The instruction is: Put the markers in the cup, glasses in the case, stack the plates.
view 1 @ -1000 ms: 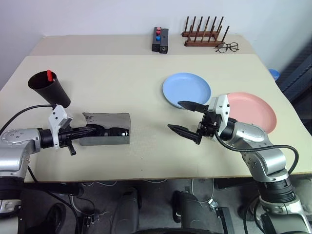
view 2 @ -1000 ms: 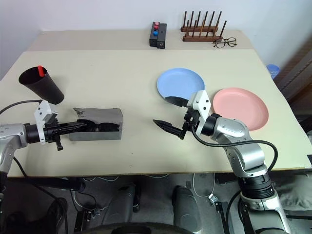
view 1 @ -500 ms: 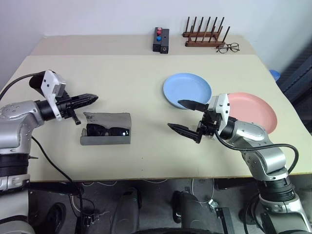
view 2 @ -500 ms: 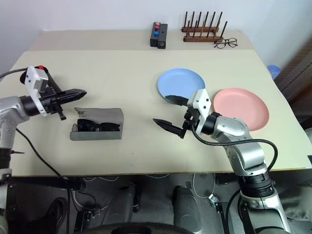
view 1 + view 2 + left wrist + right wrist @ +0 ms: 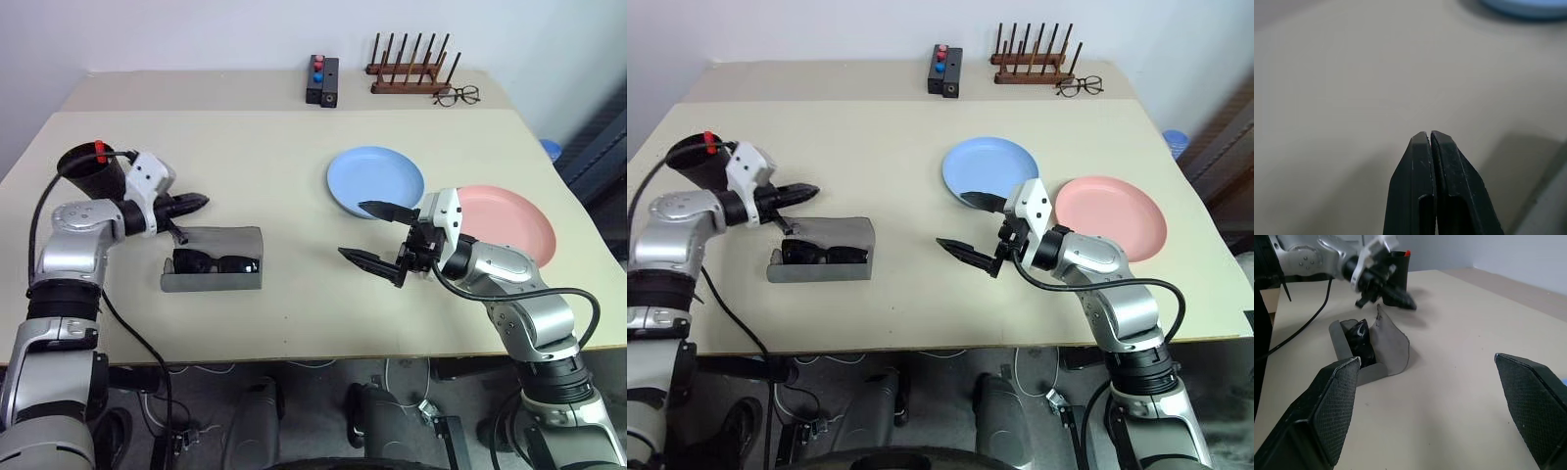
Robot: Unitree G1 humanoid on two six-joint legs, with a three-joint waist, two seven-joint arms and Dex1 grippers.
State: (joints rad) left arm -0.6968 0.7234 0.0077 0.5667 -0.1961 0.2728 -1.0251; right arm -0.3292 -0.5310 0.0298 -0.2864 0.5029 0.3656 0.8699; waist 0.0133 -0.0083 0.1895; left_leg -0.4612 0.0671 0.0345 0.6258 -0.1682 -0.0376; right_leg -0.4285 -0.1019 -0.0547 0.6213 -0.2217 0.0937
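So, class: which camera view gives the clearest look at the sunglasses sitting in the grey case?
The left eye view: it looks down on the sunglasses, showing the frame and both lenses lying in the open grey case. The right eye view shows much the same. The right wrist view sees them end-on, partly hidden by the flap.

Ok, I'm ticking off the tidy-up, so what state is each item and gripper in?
marker: standing in the cup
sunglasses: lying in the case
case: flap open
blue plate: flat on the table, unstacked
pink plate: beside the blue one, unstacked
left gripper: shut, empty
right gripper: open, empty
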